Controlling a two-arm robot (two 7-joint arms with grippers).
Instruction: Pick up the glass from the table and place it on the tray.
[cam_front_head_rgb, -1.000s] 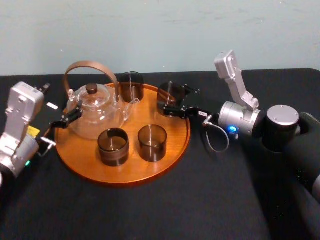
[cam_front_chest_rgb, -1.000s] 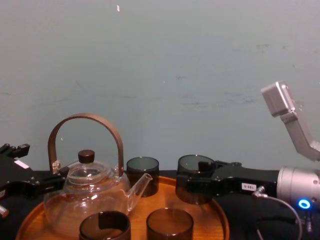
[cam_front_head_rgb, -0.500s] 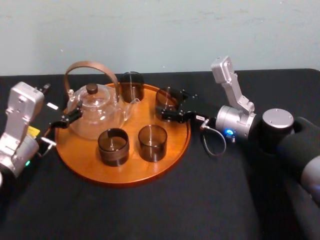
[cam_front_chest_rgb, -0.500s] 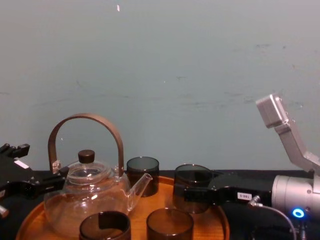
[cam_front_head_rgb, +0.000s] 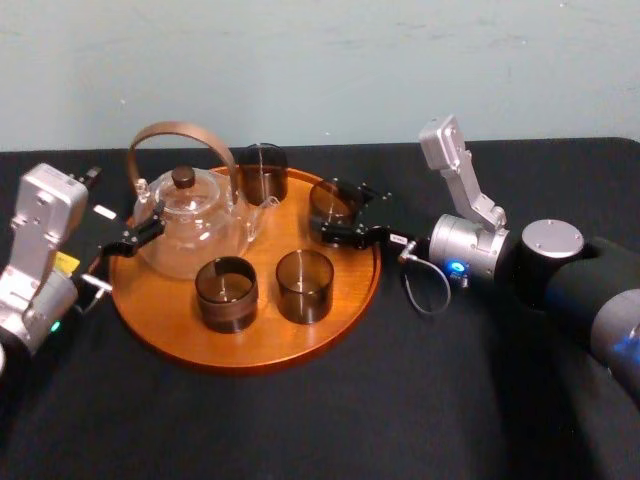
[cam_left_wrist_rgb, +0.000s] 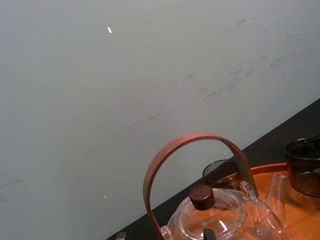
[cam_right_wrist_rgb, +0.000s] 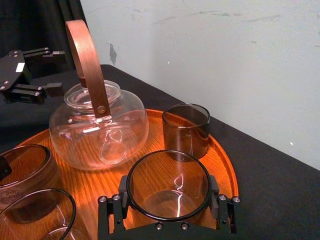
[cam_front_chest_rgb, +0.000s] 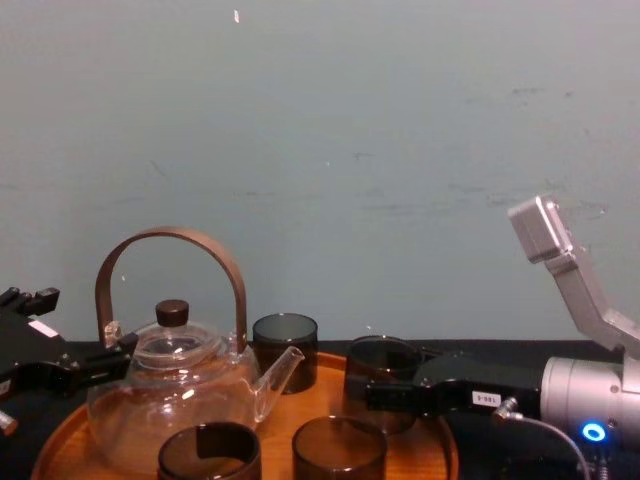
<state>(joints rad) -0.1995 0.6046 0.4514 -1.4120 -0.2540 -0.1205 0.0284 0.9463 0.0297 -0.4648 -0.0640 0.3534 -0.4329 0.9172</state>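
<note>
Held tight between fingers of right gripper (cam_front_head_rgb: 338, 210): small round smoky-grey glass (cam_right_wrist_rgb: 167, 192), at right rear of large round orange-brown wooden tray (cam_front_head_rgb: 250, 345). Beside tray's left edge, left gripper (cam_right_wrist_rgb: 62, 71), fingers apart, empty.

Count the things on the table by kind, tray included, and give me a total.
Smoky glasses: 4 (three standing on the tray, one glass in the right gripper)
Glass teapot: 1 (left gripper idle beside it)
Wooden tray: 1
Total: 6
</note>
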